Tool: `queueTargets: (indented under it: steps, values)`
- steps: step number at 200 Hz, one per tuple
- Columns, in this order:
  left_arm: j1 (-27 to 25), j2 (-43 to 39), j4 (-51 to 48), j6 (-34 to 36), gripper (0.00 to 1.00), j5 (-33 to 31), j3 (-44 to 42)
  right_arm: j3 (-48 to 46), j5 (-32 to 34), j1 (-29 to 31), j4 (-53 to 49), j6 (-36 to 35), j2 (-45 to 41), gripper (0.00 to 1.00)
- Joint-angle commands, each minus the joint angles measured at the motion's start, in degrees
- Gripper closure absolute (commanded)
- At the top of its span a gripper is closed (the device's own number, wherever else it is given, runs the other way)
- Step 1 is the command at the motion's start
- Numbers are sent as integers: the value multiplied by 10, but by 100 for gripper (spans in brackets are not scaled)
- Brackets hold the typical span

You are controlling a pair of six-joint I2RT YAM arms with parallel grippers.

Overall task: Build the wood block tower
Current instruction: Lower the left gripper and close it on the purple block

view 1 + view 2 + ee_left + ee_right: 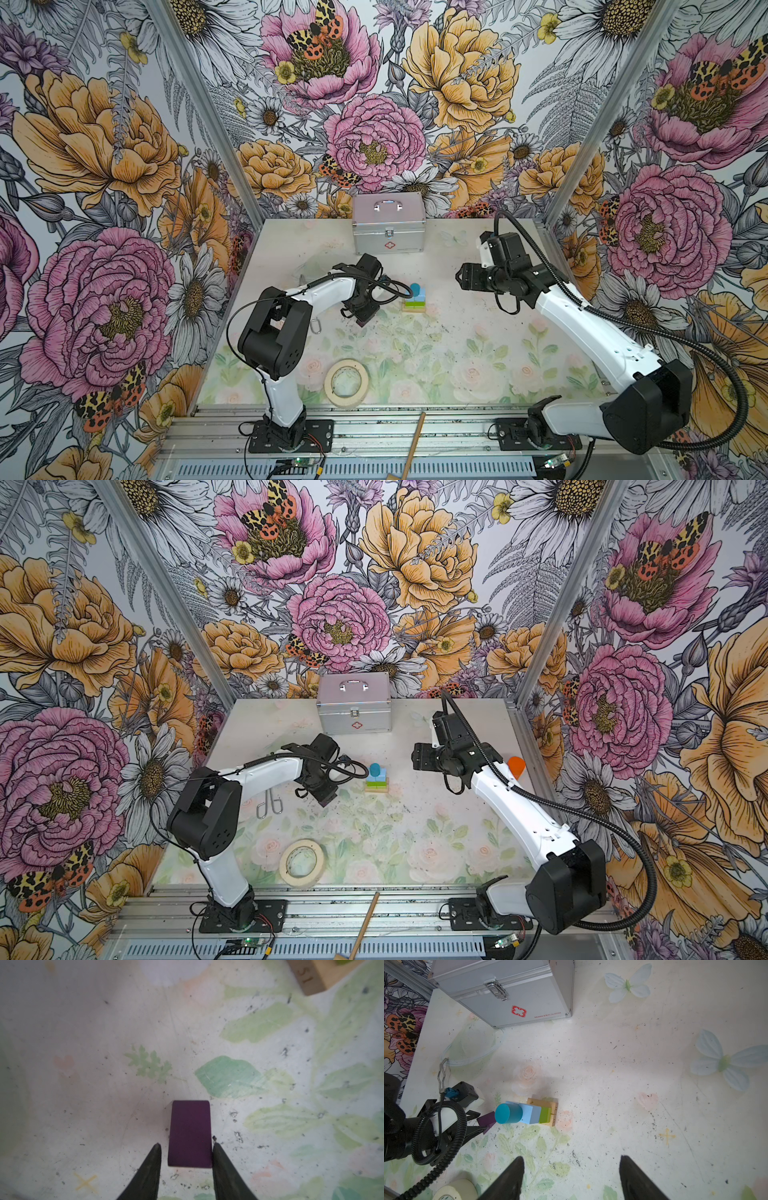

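The wood block tower (414,299) (377,778) stands mid-table: tan bars at the base, lime-green blocks, light-blue cubes, and a teal cylinder (508,1113) on top. A corner of one tan bar (309,976) shows in the left wrist view. Left of the tower, low over the table, the purple roof-shaped block (190,1132) (485,1120) lies between the fingers of my left gripper (186,1144). One finger touches the block's side and a thin gap shows at the other. My right gripper (571,1157) (459,276) hovers open and empty to the right of the tower.
A silver first-aid case (388,224) stands at the back centre. A beige tape roll (346,382) lies near the front, and a metal clip (269,806) lies under my left forearm. An orange object (516,766) sits by the right wall. A wooden stick (413,444) crosses the front rail.
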Motion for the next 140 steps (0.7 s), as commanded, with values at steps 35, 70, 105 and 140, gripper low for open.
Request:
queueTargets:
  steps: [35,70,105,140]
  values:
    - [4,-3,1,-7,57,8,15,-5,-7,-3,11,10,-9,25]
    - [4,-1,-4,-8,57,10,17,-4,-8,-2,11,10,-8,26]
    - [4,-1,-5,-9,57,15,20,-6,-8,-3,11,10,-9,26]
    - [3,23,-9,-9,58,13,20,-6,-8,-3,11,10,-9,26]
